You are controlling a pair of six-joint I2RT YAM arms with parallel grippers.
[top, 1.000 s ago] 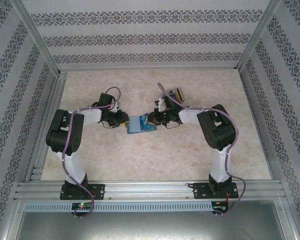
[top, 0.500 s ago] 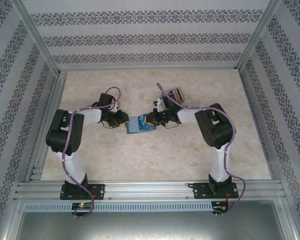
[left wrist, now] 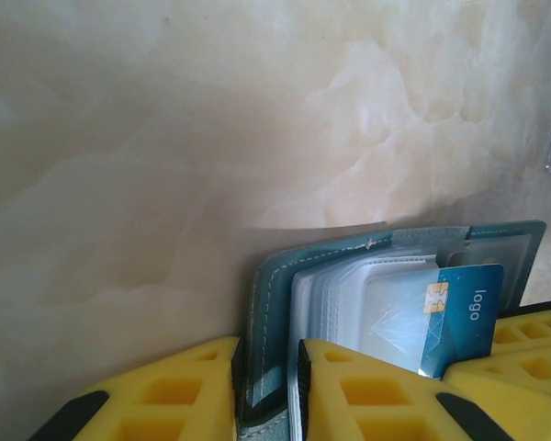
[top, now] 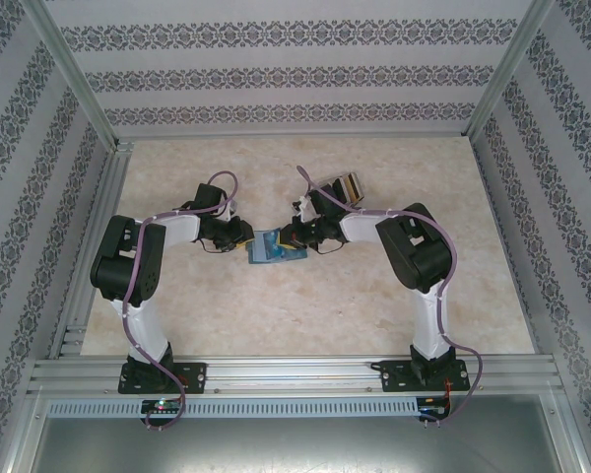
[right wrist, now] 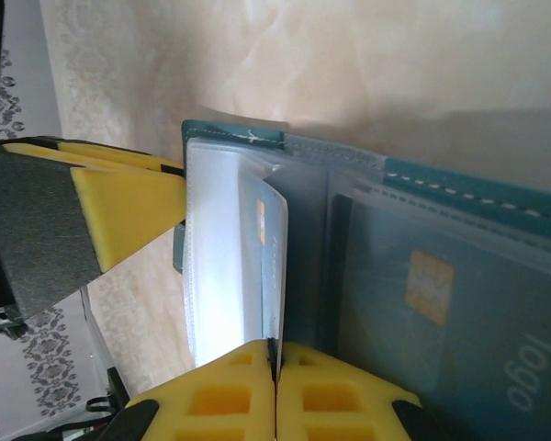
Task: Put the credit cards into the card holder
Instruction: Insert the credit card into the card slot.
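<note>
Down at the near edge of the tabletop [top: 305, 315] the two bases sit side by side. The left arm [top: 128, 266] and right arm [top: 424, 256] both bend inward so they meet around the middle, a touch left of centre. That's where the card holder [top: 274, 248] is, teal and opened up like a book between them. Can't tell if it's touching the tabletop or held just off it.

The left gripper [left wrist: 268, 356] is clenched on the teal cover near its edge, with a yellow finger on either side. The clear sleeves [left wrist: 349, 294] fan out just inside that cover.

The right gripper [right wrist: 275, 349] is squeezed tight too. Its pads are pressed together, with only a thin card edge coming up from between them into the sleeves. From the left wrist cam that looks like the blue card [left wrist: 464, 317], which has a gold chip and "logo" printed on it. It's tucked partway behind the sleeves, with its lower corner down by the right gripper's fingers.

On the right wrist cam, another card [right wrist: 441, 312] with a chip and "logo" lies flat behind the see-through pocket on the inner page. Can't call its colour through the plastic.

Farther back, toward the far edge and just past the right arm's wrist, a grey see-through card stand [top: 351, 185] sits upright. Beyond that are the patterned walls [top: 295, 79].
</note>
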